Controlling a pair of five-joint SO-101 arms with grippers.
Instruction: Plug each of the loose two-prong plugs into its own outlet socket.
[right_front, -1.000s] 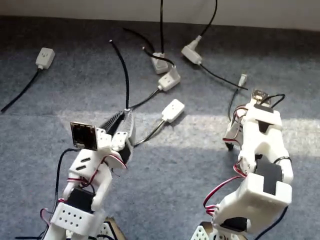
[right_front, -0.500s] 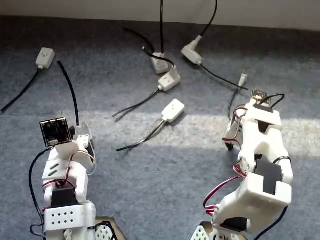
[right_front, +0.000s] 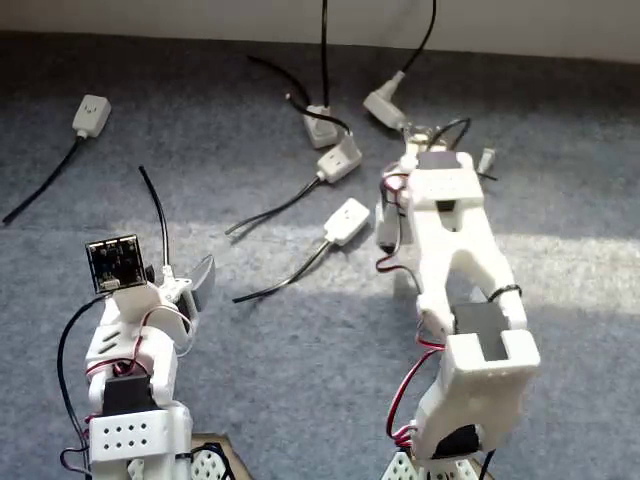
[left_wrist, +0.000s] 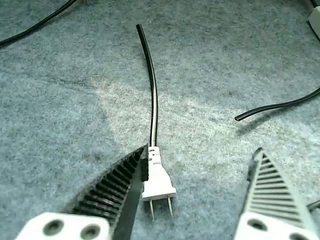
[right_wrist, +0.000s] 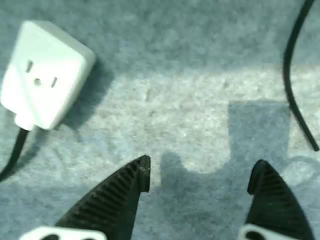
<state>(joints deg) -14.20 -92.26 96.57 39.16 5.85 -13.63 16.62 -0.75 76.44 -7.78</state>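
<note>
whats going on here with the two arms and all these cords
Two robot arms are working over a grey carpeted surface to plug loose plugs into sockets. The left gripper is open, with a two-prong plug on a black cord resting against one finger, not clamped. The right gripper is open too, low over the carpet beside a white outlet socket, whose slots are empty.

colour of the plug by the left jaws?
The plug is white, on a black cord. Clearest in the left wrist view.
</note>
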